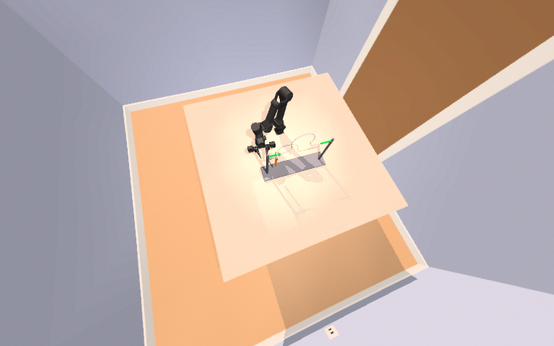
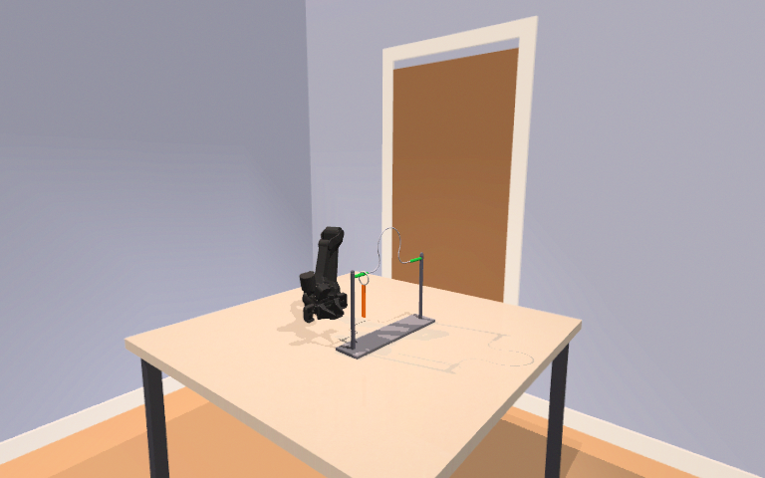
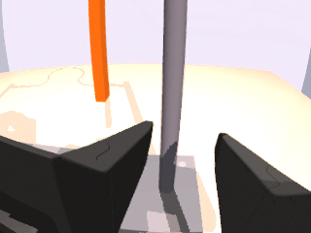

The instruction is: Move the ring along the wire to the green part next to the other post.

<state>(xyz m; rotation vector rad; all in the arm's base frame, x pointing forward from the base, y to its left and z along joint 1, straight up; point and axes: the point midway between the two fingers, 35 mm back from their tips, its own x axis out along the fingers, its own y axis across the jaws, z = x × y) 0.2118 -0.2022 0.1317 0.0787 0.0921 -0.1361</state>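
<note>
My gripper (image 1: 262,157) (image 2: 334,317) (image 3: 185,135) has its fingers apart, holding nothing. The ring (image 1: 277,154) (image 2: 364,285) hangs on the green wire part (image 1: 272,155) (image 2: 360,275) beside the near post (image 1: 267,163) (image 2: 353,310) (image 3: 173,97), its orange handle (image 1: 275,161) (image 2: 364,300) (image 3: 98,53) pointing down. Beyond it, the grey wire (image 1: 292,144) (image 2: 379,248) curves toward the far post (image 1: 325,149) (image 2: 420,288). Both posts rise from the grey base (image 1: 294,166) (image 2: 388,338) (image 3: 187,170) on my table (image 1: 244,228) (image 2: 316,388).
</note>
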